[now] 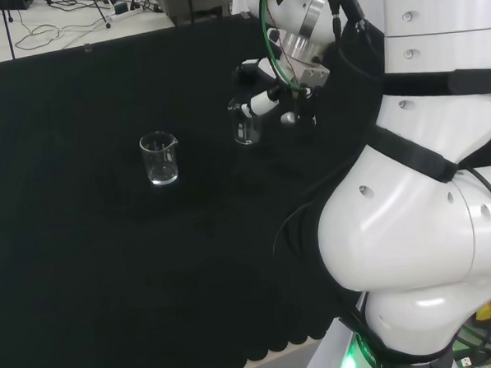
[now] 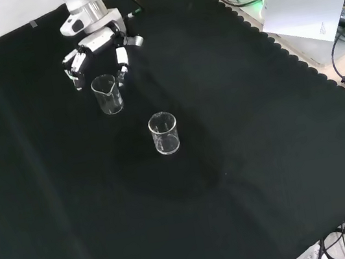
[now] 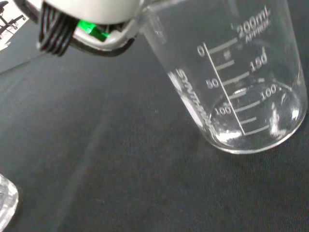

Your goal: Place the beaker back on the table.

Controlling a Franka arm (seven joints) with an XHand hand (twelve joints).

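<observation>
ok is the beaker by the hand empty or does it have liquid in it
Empty: the beaker by the hand is clear through to its base in the wrist view, with no liquid line.

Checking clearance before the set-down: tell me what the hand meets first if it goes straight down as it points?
Probably the black cloth: the hand already surrounds the beaker, whose base looks at or near the cloth. The second beaker stands apart.

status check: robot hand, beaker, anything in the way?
Robot hand curled round the beaker, low over the black cloth; touchdown unclear. Second beaker stands apart, nearer the front camera. Nothing else close by.
</observation>
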